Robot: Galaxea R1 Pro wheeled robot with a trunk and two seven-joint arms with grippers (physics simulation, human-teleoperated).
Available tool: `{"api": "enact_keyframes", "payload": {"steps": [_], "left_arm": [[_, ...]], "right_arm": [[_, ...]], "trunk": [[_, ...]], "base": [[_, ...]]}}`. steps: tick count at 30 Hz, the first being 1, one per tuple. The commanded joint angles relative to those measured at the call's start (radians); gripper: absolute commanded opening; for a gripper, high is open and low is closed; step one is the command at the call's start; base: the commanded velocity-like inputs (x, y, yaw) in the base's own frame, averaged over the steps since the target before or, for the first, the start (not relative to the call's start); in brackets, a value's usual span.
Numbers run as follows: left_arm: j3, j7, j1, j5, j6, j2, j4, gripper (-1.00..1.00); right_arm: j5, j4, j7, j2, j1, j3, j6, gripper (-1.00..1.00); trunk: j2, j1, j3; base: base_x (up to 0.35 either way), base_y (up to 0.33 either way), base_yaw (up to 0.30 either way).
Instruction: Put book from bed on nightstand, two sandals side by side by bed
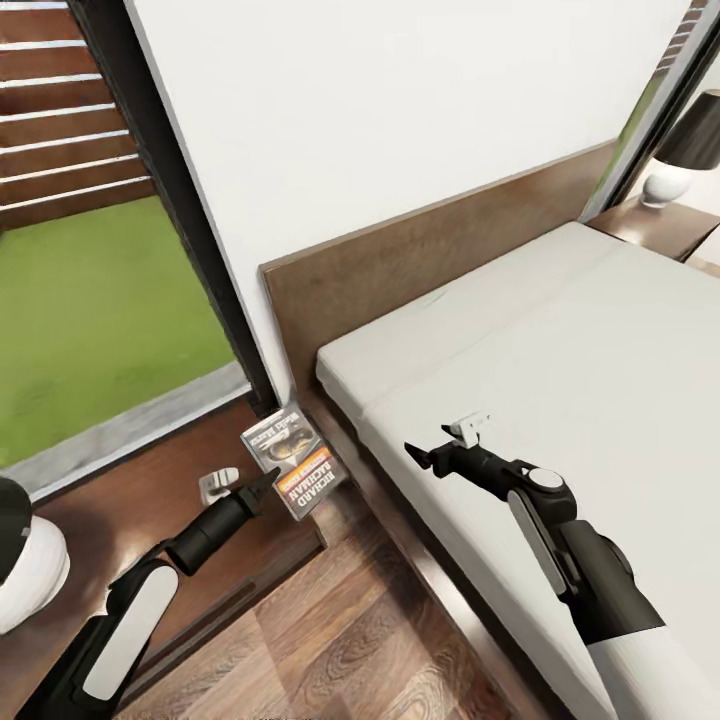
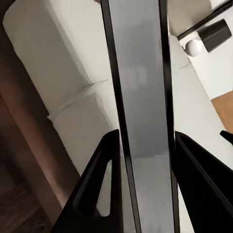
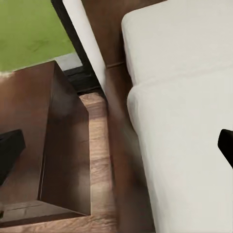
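The book [image 1: 295, 458], dark with a golden picture and an orange band, is tilted over the right end of the nightstand [image 1: 120, 500], close to the bed's frame. My left gripper [image 1: 270, 482] is shut on the book's near edge. In the left wrist view the book [image 2: 143, 97] stands edge-on between both dark fingers [image 2: 99, 189]. My right gripper [image 1: 440, 447] hovers open over the grey mattress of the bed [image 1: 560, 330], with nothing in it; its fingertips [image 3: 226, 145] stand wide apart. The sandals are out of view.
A white lamp base [image 1: 25, 570] stands on the near nightstand's left end. A second nightstand [image 1: 650, 228] with a dark-shaded lamp [image 1: 685, 150] is beyond the bed. A tall window [image 1: 90, 300] shows grass. A strip of plank floor [image 1: 350, 620] runs between nightstand and bed.
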Motion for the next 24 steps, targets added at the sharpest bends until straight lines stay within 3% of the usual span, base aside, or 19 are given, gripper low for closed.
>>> {"api": "enact_keyframes", "payload": {"steps": [1, 11, 17, 24], "left_arm": [[-0.001, -0.001, 0.0, 0.011, 0.007, 0.001, 0.0, -1.0], [-0.001, -0.002, 0.001, 0.014, 0.006, -0.003, 0.014, -1.0], [-0.001, 0.0, 0.001, 0.018, -0.046, -0.009, 0.042, -1.0], [-0.001, -0.002, 0.001, 0.033, -0.055, -0.009, 0.048, -1.0]], "right_arm": [[-0.01, -0.001, -0.002, -0.001, 0.0, 0.001, 0.008, 1.0], [-0.01, -0.001, -0.002, -0.001, 0.0, 0.003, 0.008, 1.0], [-0.01, -0.001, -0.002, -0.001, 0.0, 0.003, 0.008, 1.0], [-0.01, -0.001, -0.002, -0.001, 0.0, 0.003, 0.008, 1.0]], "trunk": [[0.007, -0.004, 0.003], [0.077, -0.042, 0.034], [0.119, -0.065, 0.053], [0.119, -0.065, 0.053]], "base": [[0.0, 0.0, 0.276], [0.0, 0.0, 0.276], [0.0, 0.0, 0.276], [0.0, 0.0, 0.276]]}}
